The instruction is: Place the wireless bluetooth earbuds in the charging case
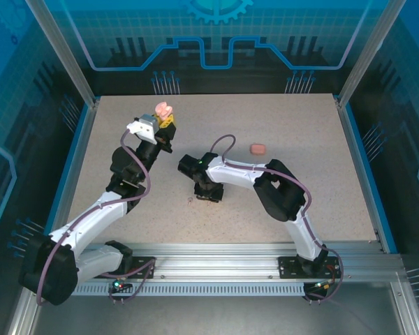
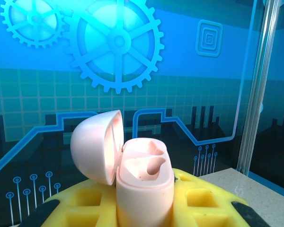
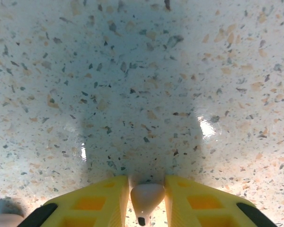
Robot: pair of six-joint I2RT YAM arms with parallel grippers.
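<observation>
My left gripper [image 1: 165, 123] is raised over the far left of the table and is shut on a pink charging case [image 2: 144, 189]. The case stands upright between the yellow fingers [image 2: 203, 203], its lid [image 2: 97, 146] swung open to the left. Both sockets in it look empty. My right gripper [image 1: 208, 194] points straight down at the middle of the table. Its yellow fingers [image 3: 97, 203] are closing on a pale greyish-white earbud [image 3: 146, 196], stem towards the camera, right at the tabletop. The other bud lies on the table to their left.
A second pink case [image 1: 258, 149], closed, lies on the speckled table [image 1: 321, 174] to the right of centre. The other bud shows at the bottom left corner of the right wrist view. Glass walls and metal posts [image 2: 255, 90] ring the table.
</observation>
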